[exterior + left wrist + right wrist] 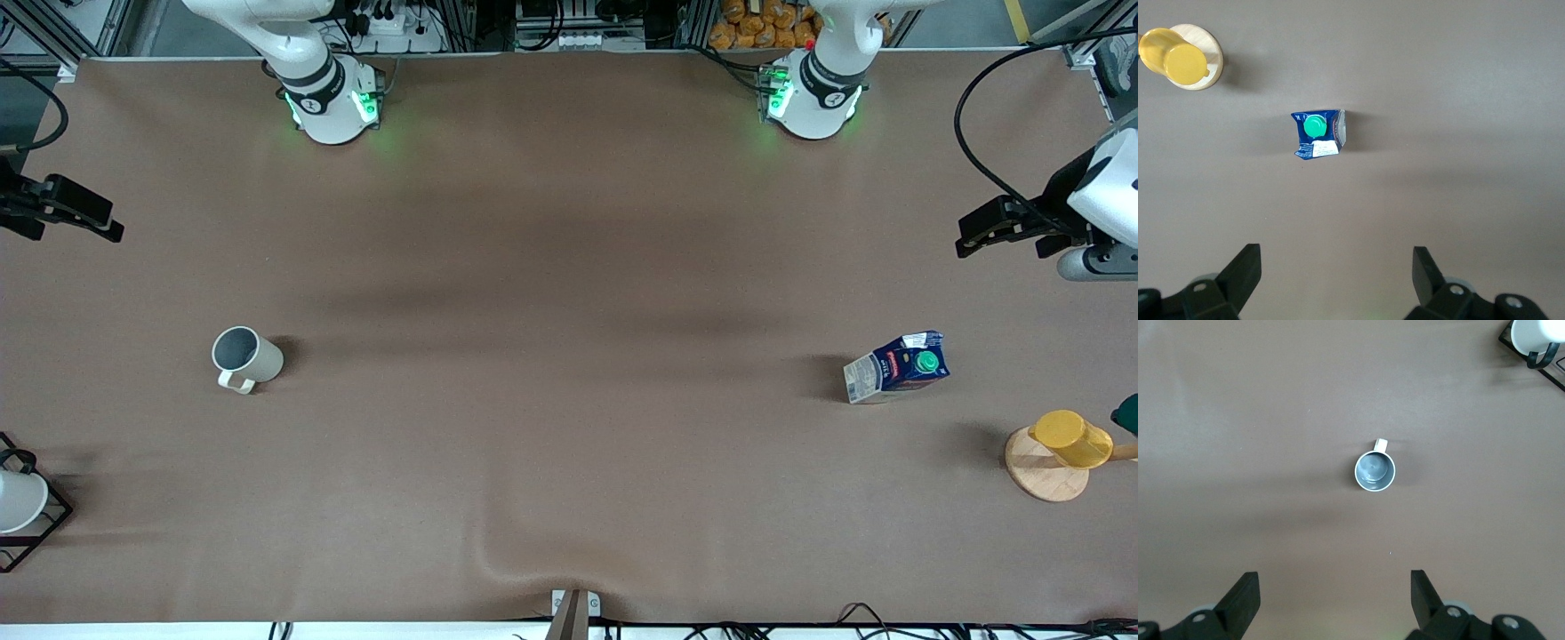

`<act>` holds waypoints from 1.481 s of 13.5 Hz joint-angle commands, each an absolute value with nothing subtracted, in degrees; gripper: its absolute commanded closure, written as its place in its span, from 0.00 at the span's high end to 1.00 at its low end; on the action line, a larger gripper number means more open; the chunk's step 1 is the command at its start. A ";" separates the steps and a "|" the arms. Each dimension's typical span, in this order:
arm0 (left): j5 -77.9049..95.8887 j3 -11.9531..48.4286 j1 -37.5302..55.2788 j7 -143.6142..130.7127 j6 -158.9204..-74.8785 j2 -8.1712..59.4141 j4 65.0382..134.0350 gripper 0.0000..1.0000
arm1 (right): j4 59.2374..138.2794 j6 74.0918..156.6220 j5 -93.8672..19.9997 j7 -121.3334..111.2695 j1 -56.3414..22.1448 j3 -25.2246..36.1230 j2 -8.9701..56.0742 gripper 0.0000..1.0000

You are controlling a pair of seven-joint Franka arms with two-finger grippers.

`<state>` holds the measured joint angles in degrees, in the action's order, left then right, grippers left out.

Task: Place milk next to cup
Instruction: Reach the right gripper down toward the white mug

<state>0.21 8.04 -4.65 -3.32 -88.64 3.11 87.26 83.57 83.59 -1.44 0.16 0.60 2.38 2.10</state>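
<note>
Lowest in the front view sits a white vessel in a black wire rack (27,516), at the desk's (569,267) edge toward the right arm's end. A yellow cup (1071,439) on a round wooden base (1045,467) stands at the left arm's end, a little farther from the front camera.

Milk (898,366) — dark blue carton, green cap, pale side — stands upright on the brown desk toward the left arm's end, near the yellow cup and slightly farther from the camera than it. Nothing touches it.

Cup (246,357) — off-white mug, grey inside, upright, handle turned toward the front camera — stands toward the right arm's end, well apart from the milk, most of the desk's width between them.

Left hand (1009,227) hangs in the air at the left arm's end of the desk, fingers spread wide, holding nothing. In the left wrist view the milk (1319,133) shows below, ahead of the gap between the spread fingers (1241,270), well clear of them, with the yellow cup (1175,57) off to one side.

Right hand (62,209) hangs over the right arm's end, also spread wide and empty. In the right wrist view the cup (1374,470) lies below, ahead of the fingers (1241,593), apart from them; the wire rack (1538,350) shows at the corner.
</note>
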 commanded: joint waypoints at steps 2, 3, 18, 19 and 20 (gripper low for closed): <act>-0.87 8.26 -5.19 -0.62 -87.98 3.25 86.05 1.00 | 83.85 85.16 -0.53 1.67 0.09 3.08 5.17 1.00; -0.97 8.35 -5.10 -0.44 -87.98 3.34 86.04 1.00 | 83.93 86.82 -0.53 1.67 0.70 3.16 6.58 1.00; -0.61 8.26 -6.50 -0.53 -87.98 4.65 86.66 1.00 | 110.10 115.20 -0.35 0.97 9.76 3.25 20.92 1.00; -0.70 8.26 -7.29 -0.53 -88.07 5.62 86.66 1.00 | 111.95 116.88 -0.44 0.97 9.93 3.25 20.83 1.00; -0.62 8.26 -8.08 -0.44 -88.15 6.15 86.57 1.00 | 112.76 118.03 -0.44 0.97 10.02 3.25 21.00 1.00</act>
<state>0.20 7.99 -6.51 -1.35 -88.64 4.67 87.26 108.78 115.45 -1.14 0.53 9.24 3.94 22.98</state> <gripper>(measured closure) 0.000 0.000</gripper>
